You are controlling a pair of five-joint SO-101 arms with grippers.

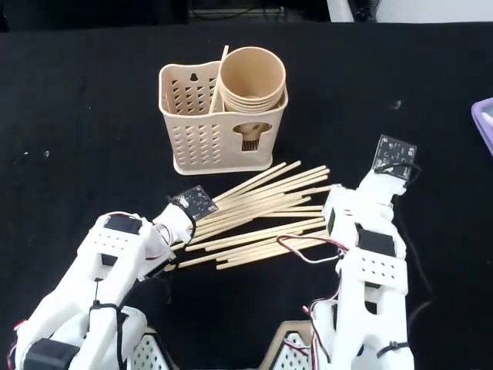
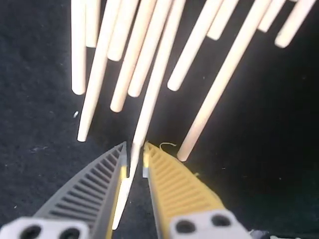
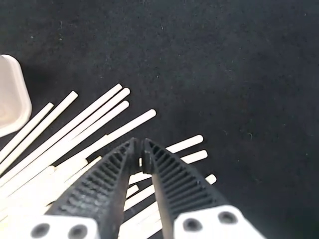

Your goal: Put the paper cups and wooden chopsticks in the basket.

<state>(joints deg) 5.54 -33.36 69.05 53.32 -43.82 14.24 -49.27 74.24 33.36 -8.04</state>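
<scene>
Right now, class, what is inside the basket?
The basket holds a stack of paper cups in one compartment and one chopstick standing by the divider. Its walls hide the cups' lower parts and the compartment floors.

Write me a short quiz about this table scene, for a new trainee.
1. True or false: the paper cups lie outside the basket.
2. What does the left gripper hold? A) a cup B) a chopstick C) nothing
3. Fill in: the loose chopsticks lie on a ___ table.
Key: 1 false; 2 B; 3 black.
</scene>
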